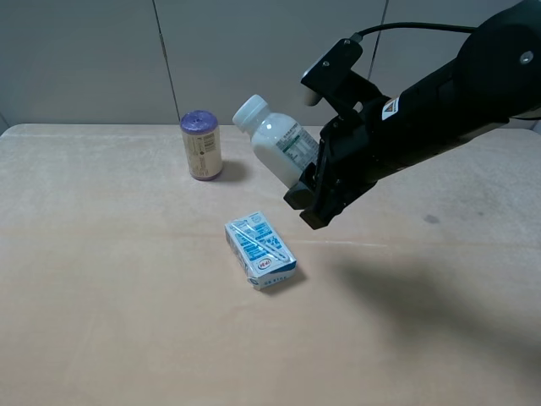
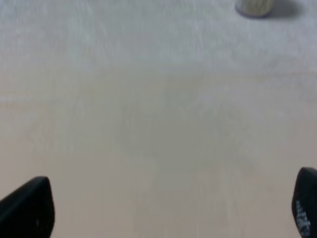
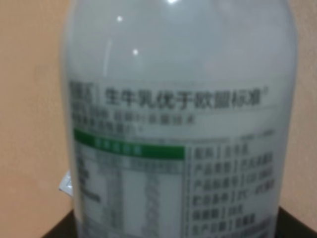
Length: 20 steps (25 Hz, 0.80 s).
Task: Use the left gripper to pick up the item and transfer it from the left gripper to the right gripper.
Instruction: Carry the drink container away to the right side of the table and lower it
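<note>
Exterior high: right jaws grip capped bottle (image 1: 277,142).

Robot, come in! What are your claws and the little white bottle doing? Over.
Right gripper shut on small white plastic bottle, tilted, off the table. Left gripper open, empty, over the table. Blue-and-white carton and purple-topped beige can sit apart, nothing blocking.

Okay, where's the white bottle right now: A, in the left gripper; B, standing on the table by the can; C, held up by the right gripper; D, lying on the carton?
C: the white bottle sits tilted in the right gripper, clear of the table, while the left gripper is open and empty.
</note>
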Available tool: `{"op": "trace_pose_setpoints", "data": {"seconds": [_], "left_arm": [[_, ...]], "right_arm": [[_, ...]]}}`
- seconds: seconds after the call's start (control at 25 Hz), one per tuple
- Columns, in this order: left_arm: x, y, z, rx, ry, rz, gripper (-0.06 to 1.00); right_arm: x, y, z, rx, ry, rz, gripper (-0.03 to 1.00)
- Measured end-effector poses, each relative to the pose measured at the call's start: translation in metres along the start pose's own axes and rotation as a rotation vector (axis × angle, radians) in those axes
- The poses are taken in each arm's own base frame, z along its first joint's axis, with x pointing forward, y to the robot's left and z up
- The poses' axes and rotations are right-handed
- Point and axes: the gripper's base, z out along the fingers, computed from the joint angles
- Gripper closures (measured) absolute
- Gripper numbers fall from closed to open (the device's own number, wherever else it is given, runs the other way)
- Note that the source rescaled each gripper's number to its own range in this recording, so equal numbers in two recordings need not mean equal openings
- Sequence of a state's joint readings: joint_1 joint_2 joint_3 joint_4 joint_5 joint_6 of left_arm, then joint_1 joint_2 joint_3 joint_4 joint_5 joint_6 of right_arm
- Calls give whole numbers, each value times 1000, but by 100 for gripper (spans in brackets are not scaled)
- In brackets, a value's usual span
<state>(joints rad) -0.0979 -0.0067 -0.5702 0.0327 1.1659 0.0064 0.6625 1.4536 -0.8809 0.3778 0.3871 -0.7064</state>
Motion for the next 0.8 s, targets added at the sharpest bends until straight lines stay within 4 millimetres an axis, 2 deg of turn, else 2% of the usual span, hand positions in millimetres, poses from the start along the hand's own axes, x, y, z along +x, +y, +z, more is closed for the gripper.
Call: {"op": "trace_pose_setpoints", "data": {"seconds": [0.2,0.52,0.8], "left_arm": [[5,0,8,1,28,-5,7],[4,-1,16,1,-24,-10,11],[4,-1,17,1,-30,-10,12]], "right_arm": [[0,0,0,-1,1,3,92],[0,0,0,-1,1,4,92],[0,0,0,-2,2,16,92]]}}
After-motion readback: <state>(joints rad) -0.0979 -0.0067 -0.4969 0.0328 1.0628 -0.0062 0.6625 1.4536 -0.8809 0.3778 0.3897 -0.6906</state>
